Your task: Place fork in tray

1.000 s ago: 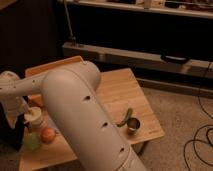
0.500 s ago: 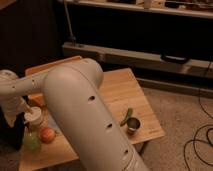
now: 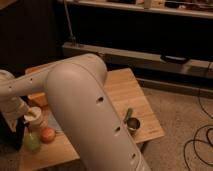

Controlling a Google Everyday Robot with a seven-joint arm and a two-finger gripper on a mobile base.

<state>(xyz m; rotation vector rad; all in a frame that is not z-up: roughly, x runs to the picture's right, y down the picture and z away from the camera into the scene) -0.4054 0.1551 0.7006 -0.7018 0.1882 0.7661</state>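
arm [image 3: 82,95] bent, pincer [image 3: 18,131] low at left

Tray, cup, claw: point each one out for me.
Tray [image 3: 38,100], camera view, its visible orange edge.
Cup [image 3: 133,124], camera view, metal rim.
Claw [image 3: 18,137], camera view, dark tip at far left.

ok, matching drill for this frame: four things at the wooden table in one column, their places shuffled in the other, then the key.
1 small metal cup
2 round orange fruit
3 robot's dark gripper
4 yellow-orange plastic tray

a mostly hidden behind the white arm
b far left, below the arm's wrist
c right side, beside a green slender object
d front left, next to a green bottle

Pairs: 1-c, 2-d, 3-b, 4-a
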